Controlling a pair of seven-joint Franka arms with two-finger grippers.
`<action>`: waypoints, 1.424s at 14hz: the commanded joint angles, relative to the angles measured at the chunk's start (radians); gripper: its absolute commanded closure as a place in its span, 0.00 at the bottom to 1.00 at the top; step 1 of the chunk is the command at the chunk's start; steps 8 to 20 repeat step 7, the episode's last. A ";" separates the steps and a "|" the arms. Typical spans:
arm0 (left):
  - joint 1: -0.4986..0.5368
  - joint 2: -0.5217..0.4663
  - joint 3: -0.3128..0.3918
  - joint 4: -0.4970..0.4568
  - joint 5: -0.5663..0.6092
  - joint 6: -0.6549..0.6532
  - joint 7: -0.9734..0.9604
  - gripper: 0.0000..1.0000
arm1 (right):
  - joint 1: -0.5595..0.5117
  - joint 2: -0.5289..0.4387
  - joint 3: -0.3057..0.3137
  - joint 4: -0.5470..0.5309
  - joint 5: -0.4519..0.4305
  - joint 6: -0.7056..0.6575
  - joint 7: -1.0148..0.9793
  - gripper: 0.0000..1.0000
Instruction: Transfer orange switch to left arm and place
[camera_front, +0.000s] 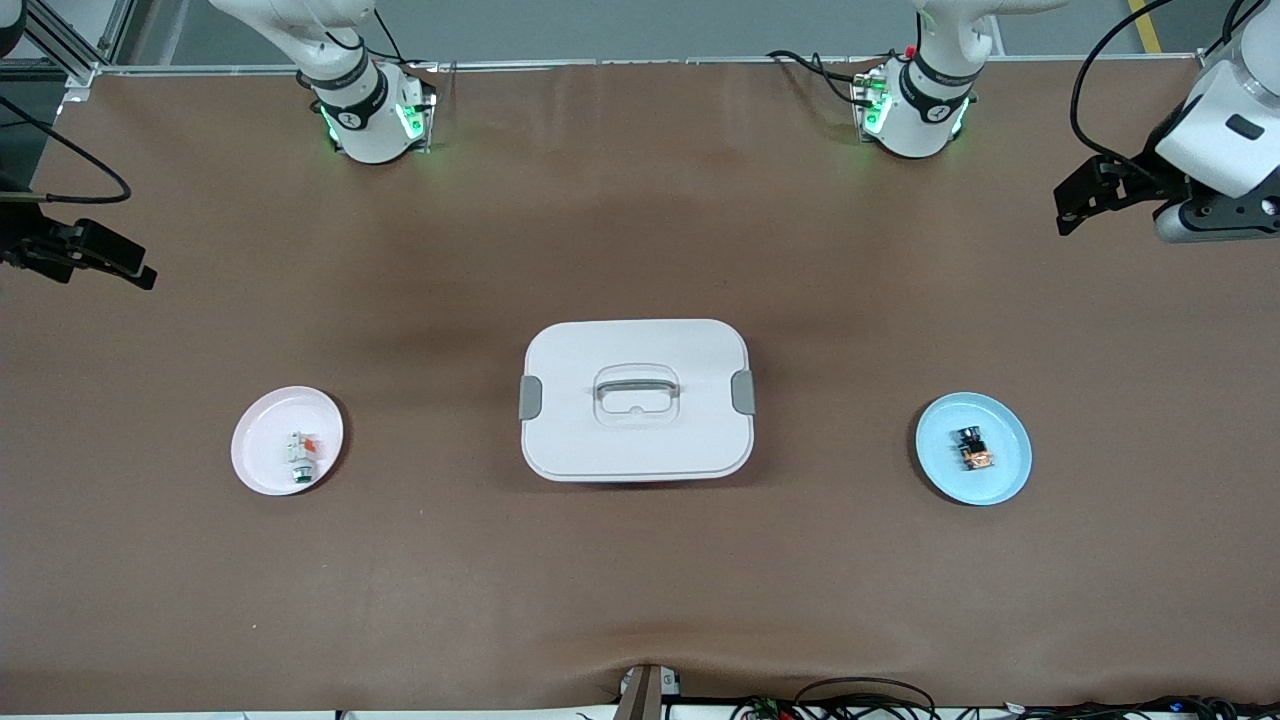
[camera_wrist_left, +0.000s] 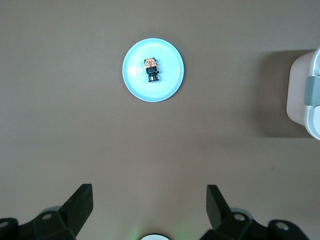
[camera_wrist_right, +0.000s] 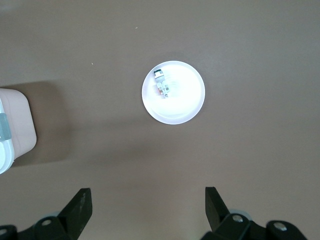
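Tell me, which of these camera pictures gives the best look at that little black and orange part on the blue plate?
The left wrist view: the orange switch sits near the middle of the blue plate, seen from straight above and unobstructed. The front view shows it too, smaller, toward the left arm's end of the table. The right wrist view does not show it.

The table (camera_front: 640, 580) is a plain matte brown, and at the centre of the frame the box (camera_front: 636, 430) is white with grey side latches and a grey handle. At lower right a pale blue plate (camera_front: 1005, 478) carries the switch (camera_front: 973, 448), black with an orange face. At lower left a pale pink plate (camera_front: 262, 452) carries a white part (camera_front: 301, 456) with a red tab and a green end.
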 joint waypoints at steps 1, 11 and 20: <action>0.001 -0.002 0.000 0.028 0.006 -0.030 0.016 0.00 | -0.022 -0.024 0.012 -0.024 0.020 0.001 -0.008 0.00; 0.003 0.000 0.004 0.058 0.003 -0.065 0.020 0.00 | -0.022 -0.024 0.012 -0.025 0.020 0.003 -0.010 0.00; 0.003 0.000 0.004 0.058 0.003 -0.065 0.020 0.00 | -0.022 -0.024 0.012 -0.025 0.020 0.003 -0.010 0.00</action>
